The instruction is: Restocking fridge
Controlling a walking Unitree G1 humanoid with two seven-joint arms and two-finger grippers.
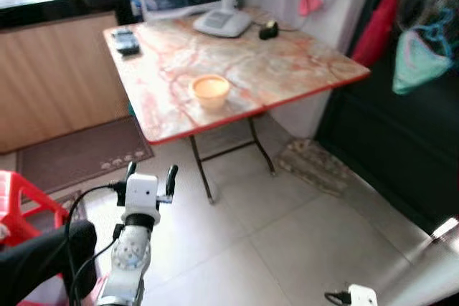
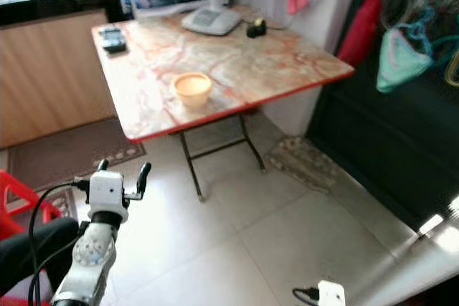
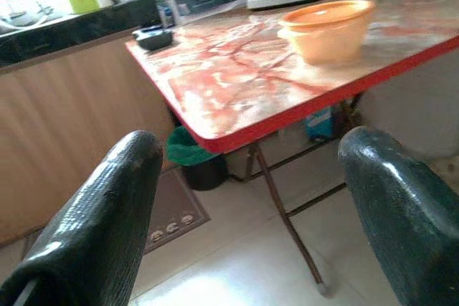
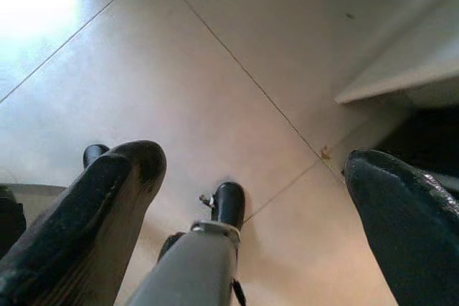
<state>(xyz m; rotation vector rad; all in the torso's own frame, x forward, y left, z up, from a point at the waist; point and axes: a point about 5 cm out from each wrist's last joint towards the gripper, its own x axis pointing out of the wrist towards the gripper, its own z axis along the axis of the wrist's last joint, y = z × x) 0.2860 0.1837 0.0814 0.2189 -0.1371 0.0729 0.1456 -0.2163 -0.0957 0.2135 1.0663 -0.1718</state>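
Observation:
An orange lidded bowl [image 1: 210, 91] stands near the front edge of a red-rimmed, marble-patterned folding table [image 1: 294, 62]. My left gripper [image 1: 151, 171] is raised in front of the table, just above the tabletop's height and a good way short of it. It is open, with nothing between its fingers. Along those fingers, the left wrist view has the bowl [image 3: 326, 28] ahead, high in the picture. My right gripper [image 4: 252, 157] hangs low over the tiled floor, open and holding nothing; its wrist [image 1: 362, 296] is at the bottom edge.
On the table lie a dark phone-like object [image 1: 126, 41], a fan base [image 1: 222, 23] and a small black item [image 1: 269, 30]. A wooden counter [image 1: 57, 77] stands left, a red stool [image 1: 21, 206] near left. A dark front [image 1: 387, 155] with hanging clothes is right.

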